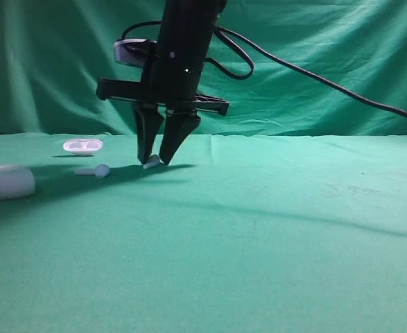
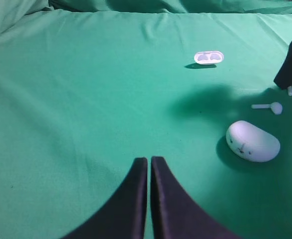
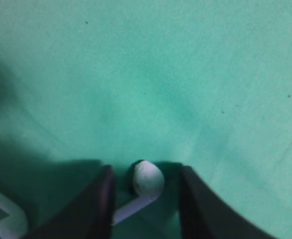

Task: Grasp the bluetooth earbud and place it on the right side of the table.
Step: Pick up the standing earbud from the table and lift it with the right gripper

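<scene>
We see the right gripper [image 1: 156,161] lowered onto the table [image 1: 272,229], its jaws apart, one on each side of the bluetooth earbud [image 3: 146,180], which lies on the green cloth with a gap showing to each jaw. The left gripper [image 2: 148,164] hangs over bare cloth, jaws pressed together. Left of the right gripper lie a long-stemmed earbud [image 1: 94,171], a shallow white tray [image 1: 82,145] and an oval case [image 1: 6,182].
</scene>
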